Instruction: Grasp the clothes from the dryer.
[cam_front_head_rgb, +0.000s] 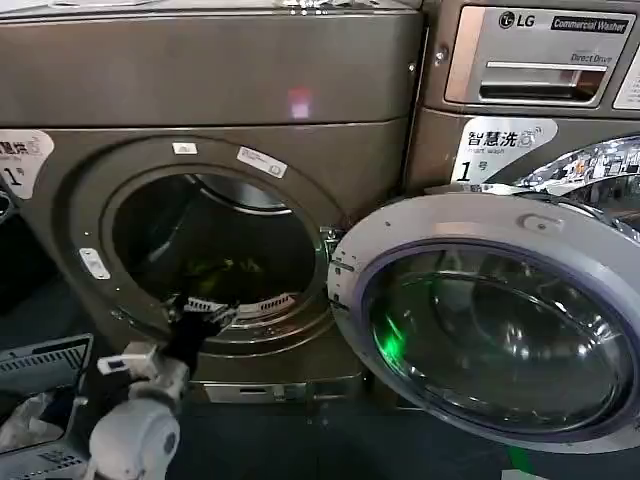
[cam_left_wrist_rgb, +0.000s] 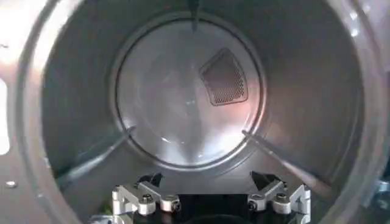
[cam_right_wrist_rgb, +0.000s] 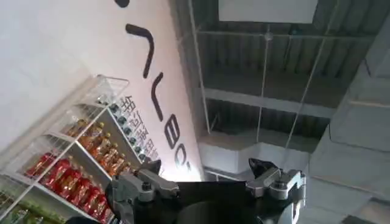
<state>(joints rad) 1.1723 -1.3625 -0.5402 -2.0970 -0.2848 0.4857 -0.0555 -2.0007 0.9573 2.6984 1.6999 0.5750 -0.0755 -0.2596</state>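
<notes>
Head view: left gripper at the dryer porthole lip, jaws spread, holding nothing | clothes — seemingly the dim yellow-green patch low in the drum | risk — fingers catching the rim, or closing short of the fabric.

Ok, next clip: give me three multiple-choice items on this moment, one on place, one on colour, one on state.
1. Where is the left gripper?
A. at the lower rim of the dryer porthole
B. on the LG machine's drawer
C. on the floor

2. What colour are the clothes in the drum?
A. red
B. yellow-green
C. white

3. The dryer door is:
A. shut
B. removed
C. swung open to the right

Key: 1 A, the gripper sits at the porthole's bottom edge in the head view. 2 B, a small yellow-green patch lies inside the drum. 3 C, the glass door hangs open in front of the LG machine.
</notes>
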